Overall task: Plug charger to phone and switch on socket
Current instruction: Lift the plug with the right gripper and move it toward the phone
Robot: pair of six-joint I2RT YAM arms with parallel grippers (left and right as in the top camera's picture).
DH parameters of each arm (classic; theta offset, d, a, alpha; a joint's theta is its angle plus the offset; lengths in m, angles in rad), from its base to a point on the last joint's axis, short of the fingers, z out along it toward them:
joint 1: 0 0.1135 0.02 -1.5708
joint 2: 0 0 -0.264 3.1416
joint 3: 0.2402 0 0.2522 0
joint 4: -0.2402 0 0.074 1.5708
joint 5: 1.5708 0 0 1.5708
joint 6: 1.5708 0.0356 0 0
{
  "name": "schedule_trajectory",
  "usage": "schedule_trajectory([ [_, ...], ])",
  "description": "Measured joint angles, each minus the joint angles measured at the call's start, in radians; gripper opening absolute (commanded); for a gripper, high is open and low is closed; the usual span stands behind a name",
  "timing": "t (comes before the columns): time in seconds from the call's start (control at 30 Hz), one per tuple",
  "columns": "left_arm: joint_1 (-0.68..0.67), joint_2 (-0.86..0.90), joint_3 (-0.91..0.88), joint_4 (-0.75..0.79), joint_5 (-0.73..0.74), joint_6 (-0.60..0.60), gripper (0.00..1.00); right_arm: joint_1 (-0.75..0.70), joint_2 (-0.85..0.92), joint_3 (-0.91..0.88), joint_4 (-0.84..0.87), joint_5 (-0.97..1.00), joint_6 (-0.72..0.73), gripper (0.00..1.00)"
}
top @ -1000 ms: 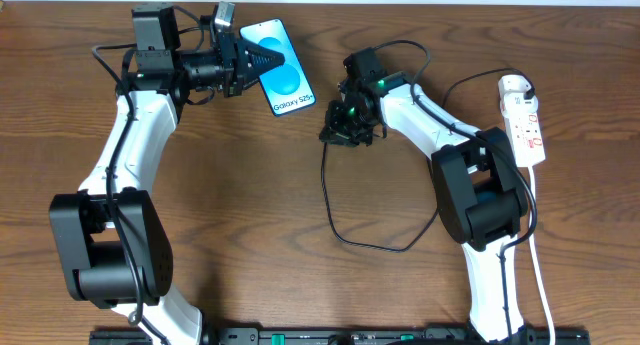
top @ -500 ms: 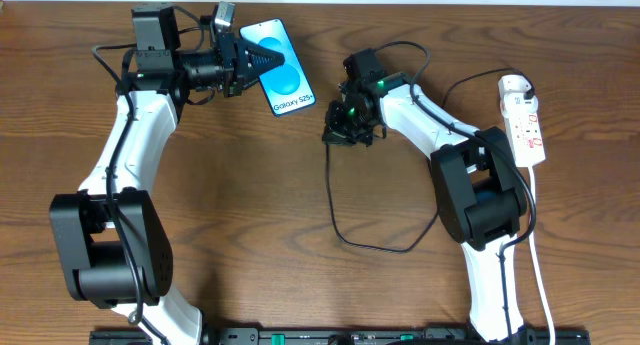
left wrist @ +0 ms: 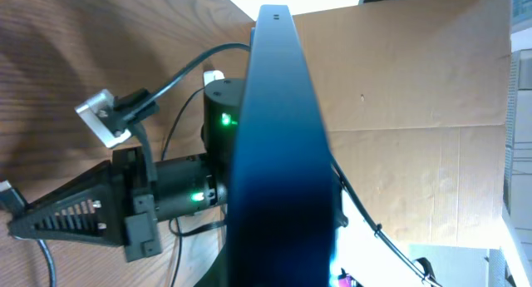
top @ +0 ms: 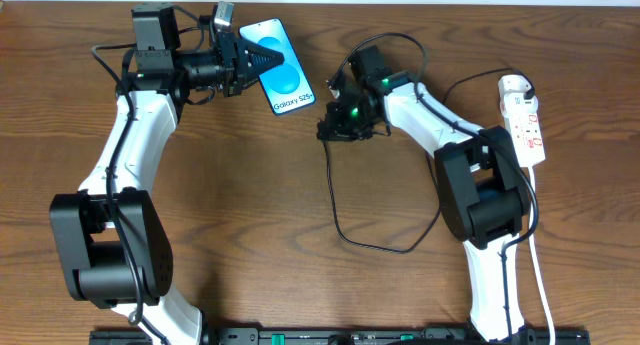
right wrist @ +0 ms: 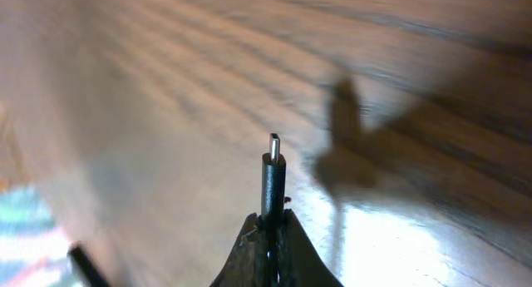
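Note:
The phone (top: 281,80), pale screen with two blue circles and dark "Galaxy S25+" text, sits at the back of the table, held at its left edge by my left gripper (top: 252,61), which is shut on it. In the left wrist view the phone (left wrist: 278,154) shows edge-on as a dark slab. My right gripper (top: 333,125) is shut on the charger's connector end (right wrist: 273,175), tip pointing out over the wood, a short way right of the phone. The black cable (top: 335,210) loops down across the table. The white socket (top: 524,120) lies at the far right.
The socket's white cord (top: 538,265) runs down the right side of the table. The right arm (left wrist: 174,191) shows beyond the phone in the left wrist view, with cardboard behind it. A black rail runs along the front edge (top: 330,336).
My right gripper with the charger connector has shifted slightly left and up toward the phone. The left arm and phone have not moved.

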Motion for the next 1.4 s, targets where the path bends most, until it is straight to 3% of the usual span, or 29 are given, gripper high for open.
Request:
schedule_trajectory([
  [0.37, 0.000, 0.000, 0.000, 0.000, 0.000, 0.000, 0.07, -0.077, -0.020, 0.000, -0.091, -0.247, -0.252, 0.01],
  [0.9, 0.000, 0.000, 0.000, 0.000, 0.000, 0.000, 0.08, -0.205, -0.249, 0.000, -0.340, -0.405, -0.479, 0.01],
  [1.13, 0.000, 0.000, 0.000, 0.000, 0.000, 0.000, 0.07, -0.235, -0.290, -0.062, -0.318, -0.412, -0.496, 0.02],
  [1.4, 0.000, 0.000, 0.000, 0.000, 0.000, 0.000, 0.07, -0.249, -0.441, -0.272, -0.140, -0.418, -0.467, 0.01],
])
